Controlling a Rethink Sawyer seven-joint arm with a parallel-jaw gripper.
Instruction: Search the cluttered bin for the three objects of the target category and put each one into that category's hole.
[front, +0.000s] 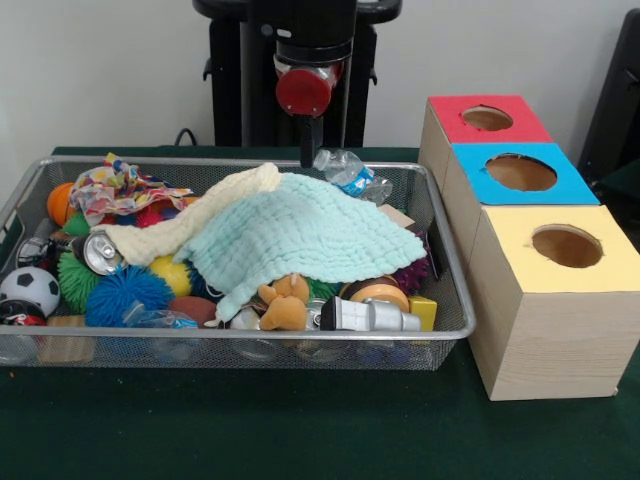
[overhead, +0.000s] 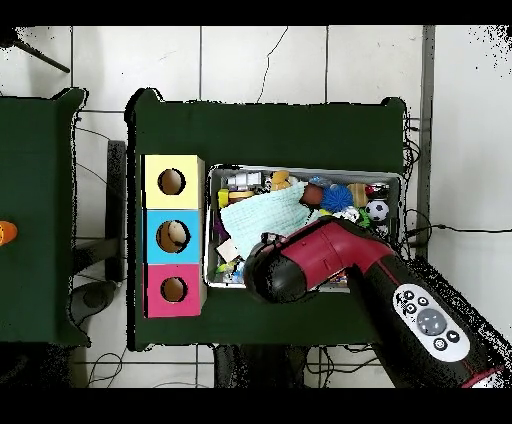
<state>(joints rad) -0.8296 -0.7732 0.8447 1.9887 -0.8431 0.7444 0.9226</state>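
A wire mesh bin (front: 448, 262) holds a heap of clutter. A mint green knitted cloth (front: 300, 235) and a cream cloth (front: 190, 225) lie over the middle. At the far rim rests a crushed plastic bottle (front: 350, 172). A metal can (front: 100, 252) lies at the left and a brown plush toy (front: 284, 303) near the front. My gripper (front: 311, 150) hangs over the bin's far edge, just left of the bottle, with nothing visibly held. In the overhead view the arm (overhead: 300, 265) hides the gripper. Red (front: 488, 120), blue (front: 520, 172) and yellow (front: 566, 247) boxes with round holes stand beside the bin.
Also in the bin are a patterned cloth (front: 120, 185), a small football (front: 30, 287), blue (front: 125, 295) and green spiky balls, an orange ball (front: 60, 202) and a silver and black object (front: 365, 315). The blue box's hole (overhead: 174, 236) shows something pale inside.
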